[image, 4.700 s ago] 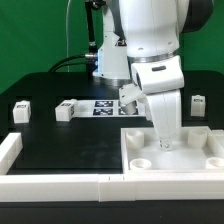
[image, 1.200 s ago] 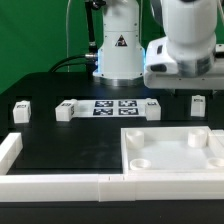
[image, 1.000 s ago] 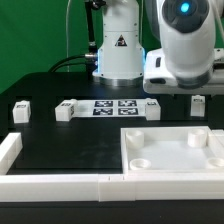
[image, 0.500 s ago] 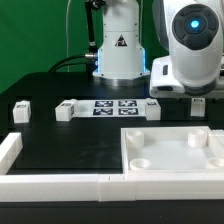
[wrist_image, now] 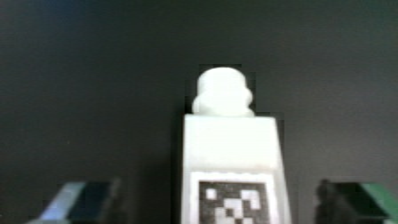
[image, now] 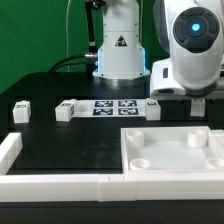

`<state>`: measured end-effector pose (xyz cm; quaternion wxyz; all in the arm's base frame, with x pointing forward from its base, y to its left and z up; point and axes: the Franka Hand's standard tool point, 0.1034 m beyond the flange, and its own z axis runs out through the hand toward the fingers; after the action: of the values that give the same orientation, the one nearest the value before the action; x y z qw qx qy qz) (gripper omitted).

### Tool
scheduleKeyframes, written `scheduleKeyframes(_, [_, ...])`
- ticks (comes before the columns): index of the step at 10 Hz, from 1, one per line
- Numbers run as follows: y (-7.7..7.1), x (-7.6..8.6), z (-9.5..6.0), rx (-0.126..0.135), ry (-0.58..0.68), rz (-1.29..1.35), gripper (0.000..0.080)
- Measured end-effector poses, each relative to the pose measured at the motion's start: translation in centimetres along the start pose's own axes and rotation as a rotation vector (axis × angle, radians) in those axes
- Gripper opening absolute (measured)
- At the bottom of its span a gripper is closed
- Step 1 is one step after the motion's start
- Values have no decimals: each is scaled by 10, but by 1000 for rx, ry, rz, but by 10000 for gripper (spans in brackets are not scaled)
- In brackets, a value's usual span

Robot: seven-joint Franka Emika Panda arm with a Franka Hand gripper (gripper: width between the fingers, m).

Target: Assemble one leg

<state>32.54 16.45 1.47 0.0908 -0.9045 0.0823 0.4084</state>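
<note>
Four small white legs with tags lie in a row on the black table: one at the exterior view's far left (image: 21,110), one beside it (image: 65,110), one in the middle (image: 152,108) and one at the right (image: 197,108). My gripper (image: 197,96) hangs directly over the right leg, mostly hidden by the wrist. In the wrist view the gripper (wrist_image: 222,205) is open, and that leg (wrist_image: 231,150) lies flat between the two spread fingertips (wrist_image: 80,200) without touching them. The large white panel (image: 205,160) lies at the front right.
The marker board (image: 115,106) lies between the middle legs, in front of the robot base. A white rail (image: 60,183) runs along the front edge, with a corner piece (image: 10,150) at the left.
The arm has left the white panel, risen and swung to the exterior view's right. In the last second it shifted a little further right, over the right leg.
</note>
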Motion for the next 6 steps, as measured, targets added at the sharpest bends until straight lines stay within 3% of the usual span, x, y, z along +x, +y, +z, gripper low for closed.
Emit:
scheduleKeyframes(1, [0, 0, 0, 0, 0, -1, 445])
scheduleKeyframes(2, [0, 0, 0, 0, -1, -1, 285])
scheduleKeyframes(6, [0, 0, 0, 0, -1, -1, 285])
